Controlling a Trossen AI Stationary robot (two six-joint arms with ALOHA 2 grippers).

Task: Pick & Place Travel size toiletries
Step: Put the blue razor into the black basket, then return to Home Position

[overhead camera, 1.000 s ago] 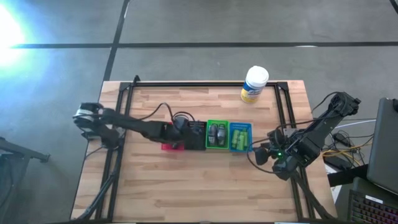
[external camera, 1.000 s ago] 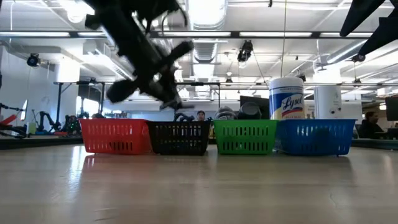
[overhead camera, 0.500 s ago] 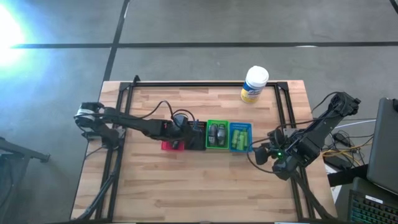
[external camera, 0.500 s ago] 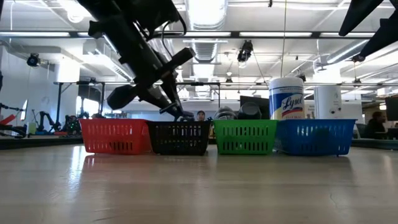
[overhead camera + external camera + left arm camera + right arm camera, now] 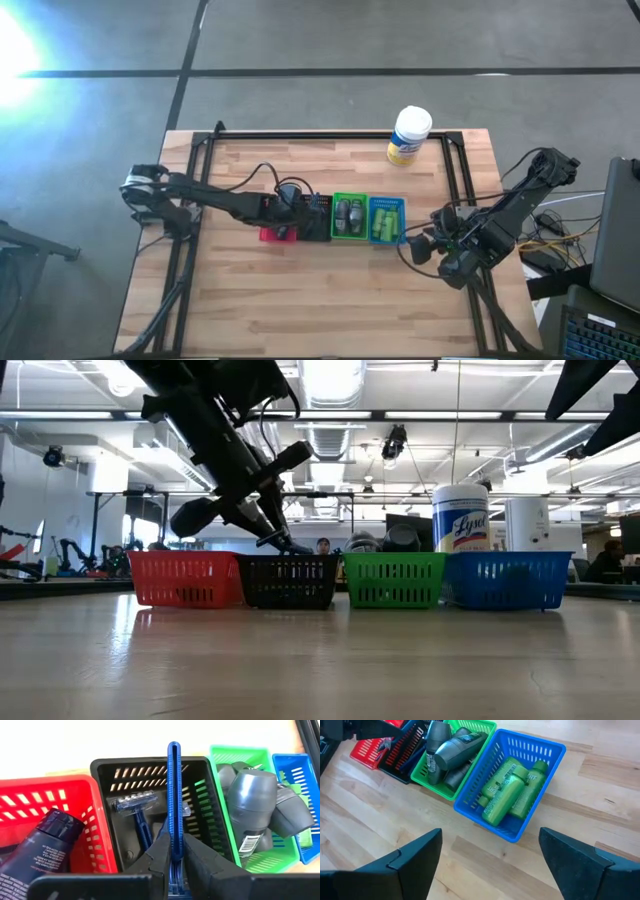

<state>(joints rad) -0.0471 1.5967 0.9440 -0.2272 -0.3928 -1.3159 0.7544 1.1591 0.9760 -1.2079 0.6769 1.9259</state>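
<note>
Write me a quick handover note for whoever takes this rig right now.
Left gripper: shut on a blue razor, above the black bin.
Right gripper: open, empty, parked beside the blue bin.
Sorted: two razors in the black bin, dark tube in the red bin, grey bottles in the green bin, green tubes in the blue one.
Left: drop the held razor.
</note>
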